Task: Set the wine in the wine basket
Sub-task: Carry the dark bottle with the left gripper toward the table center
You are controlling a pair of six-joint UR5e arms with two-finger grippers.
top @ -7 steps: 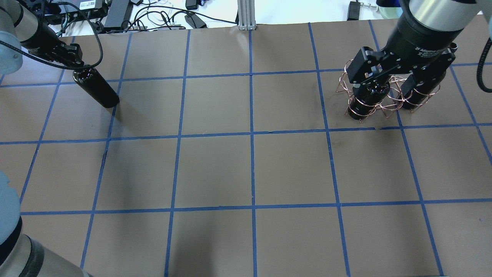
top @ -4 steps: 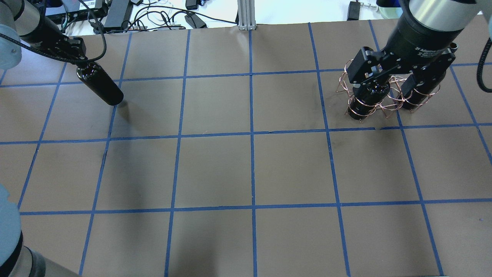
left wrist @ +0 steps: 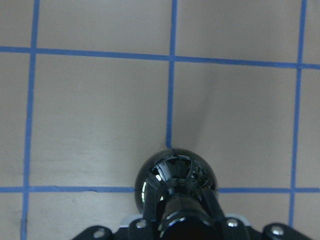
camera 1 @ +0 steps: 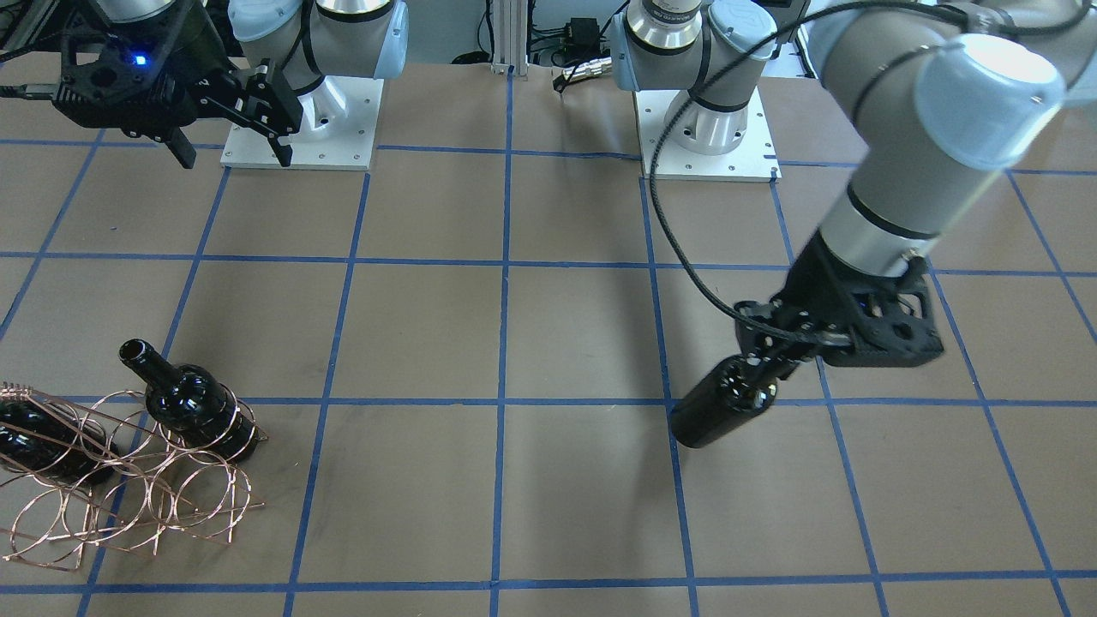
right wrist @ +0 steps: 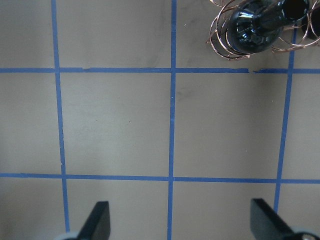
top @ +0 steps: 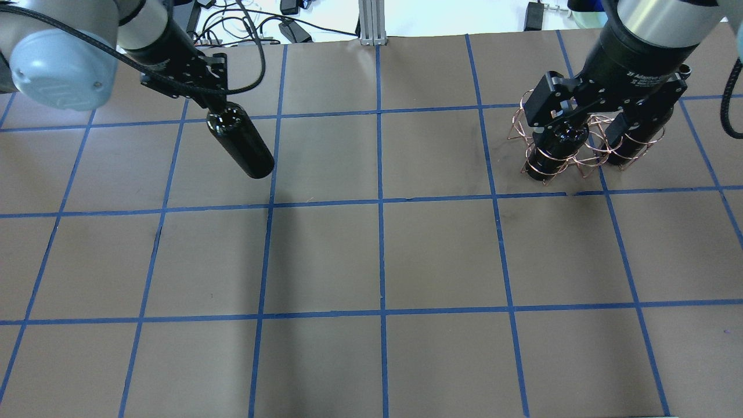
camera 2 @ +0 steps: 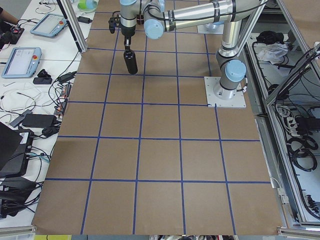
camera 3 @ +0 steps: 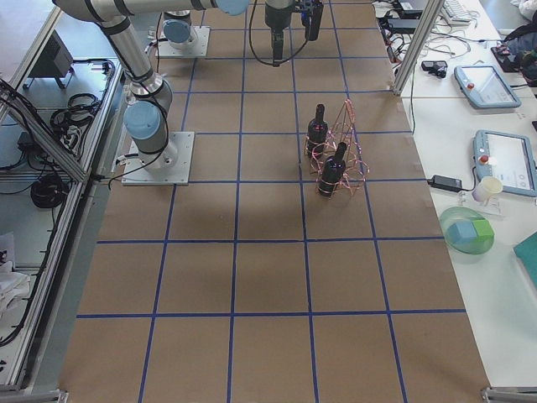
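Overhead exterior view first: the left gripper (top: 213,108) is clamped on the neck of the wine (top: 242,144), fingers closed right under the mouth. The left wrist view backs that up, with the bottle's shoulder (left wrist: 175,175) hanging straight below the camera. The bottle dangles base-down and looks clear of the table (top: 377,249), with its shadow lying apart from it. It sits at roughly 10 o'clock on the table in that view.

The wine basket (top: 587,158) is way over at about 2 o'clock, so dead on 3 o'clock from the held bottle and well apart from it. Two other bottles are already in it, the nearer one (camera 1: 190,410) and the end one (camera 1: 38,446), both leaning in the copper loops. In the front-facing view the loops toward 6 o'clock look empty.

The right gripper (top: 589,125) hangs off to one side of the basket with its jaws spread wide and nothing between them. Its wrist camera only catches the basket up at 1 o'clock.

So my read is that we're mid-carry on the third bottle: grabbed and lifted, not delivered yet. The next move needs a long sweep toward 3 o'clock, then lining the base up over a free loop and lowering it gently. Thin wire will probably shift if bumped, and the right gripper might be in the way.
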